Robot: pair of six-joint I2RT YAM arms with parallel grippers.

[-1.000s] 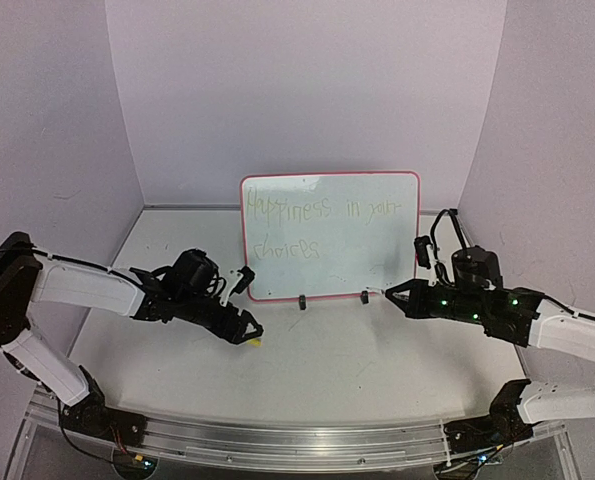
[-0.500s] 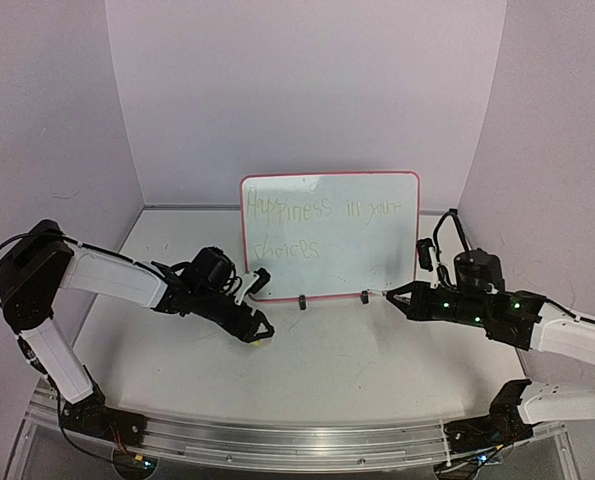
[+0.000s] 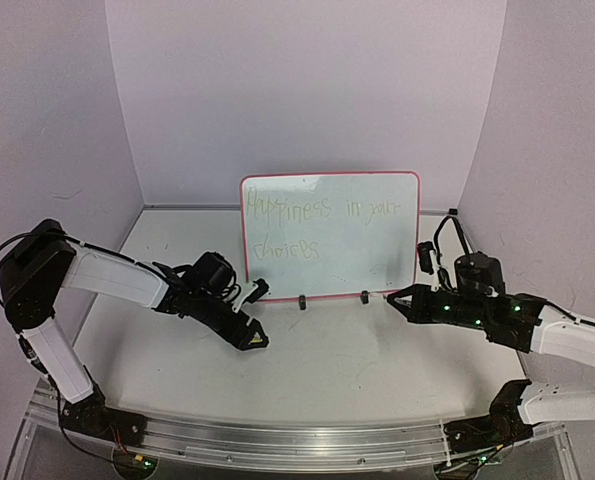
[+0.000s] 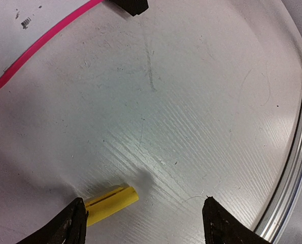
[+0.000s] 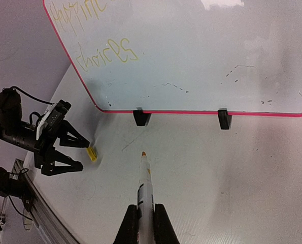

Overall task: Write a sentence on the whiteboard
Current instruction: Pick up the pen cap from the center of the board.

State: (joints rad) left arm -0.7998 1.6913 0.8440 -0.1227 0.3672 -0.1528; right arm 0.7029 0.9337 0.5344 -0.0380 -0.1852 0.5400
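Note:
The whiteboard [image 3: 372, 250] stands upright at the back on two black clip feet, with the sentence [image 3: 317, 212] in faint yellow-green across its upper left. In the right wrist view the whiteboard [image 5: 206, 56] fills the top, the sentence [image 5: 106, 52] at its left. My right gripper [image 5: 145, 211] is shut on a white marker [image 5: 145, 183], its orange tip bare and pointing at the board's foot. Low over the table, my left gripper [image 4: 145, 219] is open. A yellow cap [image 4: 111, 203] lies flat just inside its left finger [image 4: 72, 226].
A metal rail [image 4: 293, 168] runs along the table's front edge, right of my left gripper. Lilac walls close in the back and both sides. The whiteboard's pink border [image 4: 39, 46] and one black foot [image 4: 131, 6] lie beyond my left gripper.
My left arm has reached forward and brought its open gripper down around the yellow cap. The right gripper and marker have barely moved.

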